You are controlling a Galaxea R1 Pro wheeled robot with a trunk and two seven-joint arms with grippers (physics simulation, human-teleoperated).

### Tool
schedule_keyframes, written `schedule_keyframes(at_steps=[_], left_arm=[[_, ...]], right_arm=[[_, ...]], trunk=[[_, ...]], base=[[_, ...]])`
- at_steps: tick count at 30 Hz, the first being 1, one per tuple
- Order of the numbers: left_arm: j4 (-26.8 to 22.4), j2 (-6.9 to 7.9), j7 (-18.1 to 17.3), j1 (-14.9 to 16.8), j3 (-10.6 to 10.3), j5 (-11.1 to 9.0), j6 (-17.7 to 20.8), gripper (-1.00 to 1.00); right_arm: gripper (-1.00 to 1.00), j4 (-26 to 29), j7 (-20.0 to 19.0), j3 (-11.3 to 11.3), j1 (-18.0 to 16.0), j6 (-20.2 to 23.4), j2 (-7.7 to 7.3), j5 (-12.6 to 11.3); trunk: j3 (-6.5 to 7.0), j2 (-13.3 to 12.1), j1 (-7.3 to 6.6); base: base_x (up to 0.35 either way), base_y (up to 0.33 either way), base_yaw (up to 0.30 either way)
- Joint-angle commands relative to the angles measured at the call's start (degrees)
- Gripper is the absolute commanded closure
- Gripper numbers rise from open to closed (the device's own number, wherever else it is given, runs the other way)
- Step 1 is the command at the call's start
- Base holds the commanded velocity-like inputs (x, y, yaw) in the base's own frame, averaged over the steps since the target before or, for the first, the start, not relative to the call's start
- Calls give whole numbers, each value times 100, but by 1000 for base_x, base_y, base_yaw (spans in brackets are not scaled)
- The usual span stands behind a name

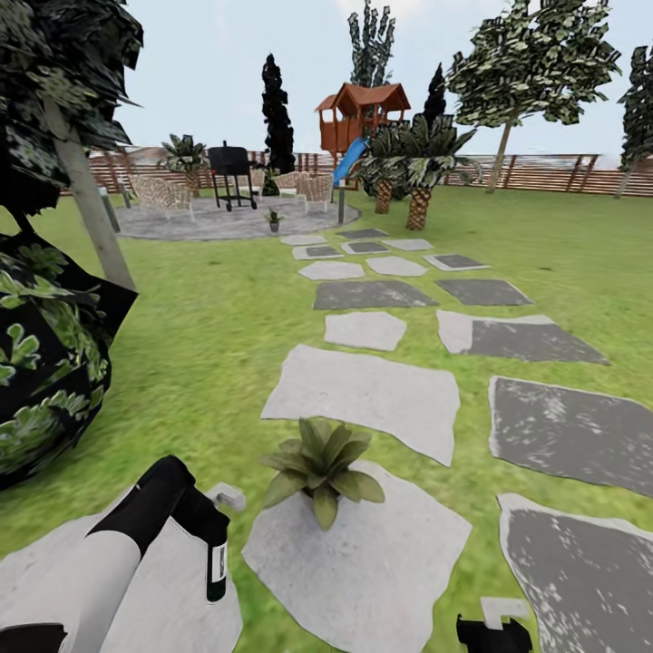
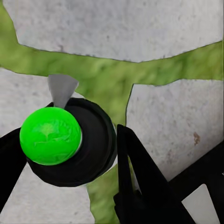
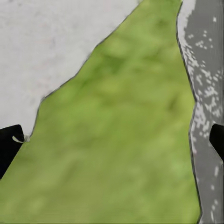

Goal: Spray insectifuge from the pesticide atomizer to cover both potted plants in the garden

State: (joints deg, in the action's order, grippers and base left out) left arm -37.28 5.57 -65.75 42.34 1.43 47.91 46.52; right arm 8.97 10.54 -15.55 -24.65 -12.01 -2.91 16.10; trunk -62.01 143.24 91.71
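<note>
left gripper: two dark fingers closed against opposite sides of the pesticide atomizer, seen in the left wrist view from above as a round dark body with a bright green cap and a small grey nozzle projecting from its rim. in the head view the same bottle hangs upright below the left gripper, dark with a white label, held clear of the pale stepping stone beneath it. nearer potted plant: a low rosette of pointed olive-green leaves standing on the next pale stone, just beside the bottle on its right, not touching it. right gripper: finger tips showing dark at opposite edges of the right wrist view, spread wide apart with nothing between them, above a strip of lawn that runs between a light stone and a darker speckled one; in the head view its dark body sits at the lower edge. ground: green grass crossed by flat grey stepping stones leading away to a round paved patio. second potted plant: small, at the patio's near edge, well apart from the bottle. background: a black grill, pale chairs, a red playhouse with a blue slide, palms, trees, a brown slatted fence; a dark leafy bush at left.
</note>
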Motion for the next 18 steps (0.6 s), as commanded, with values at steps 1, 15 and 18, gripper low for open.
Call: schedule_keyframes(at_steps=[1, 15, 18], left_arm=[[-8, -3, -52, 2, 16, 43, 41, 100], [1, 85, -7, -24, -406, 52, 41, 100], [1, 85, -8, -26, -406, 52, 41, 100]], right_arm=[[-100, -9, 10, -44, -5, -21, 1, 60], [-100, -9, 1, -44, -5, -20, -16, 68], [-100, -9, 5, -44, -5, -20, -9, 63]], trunk=[[-5, 2, 2], [-5, 2, 2], [-5, 2, 2]], base=[[314, -87, 0], [148, -7, 0], [332, 0, 0]])
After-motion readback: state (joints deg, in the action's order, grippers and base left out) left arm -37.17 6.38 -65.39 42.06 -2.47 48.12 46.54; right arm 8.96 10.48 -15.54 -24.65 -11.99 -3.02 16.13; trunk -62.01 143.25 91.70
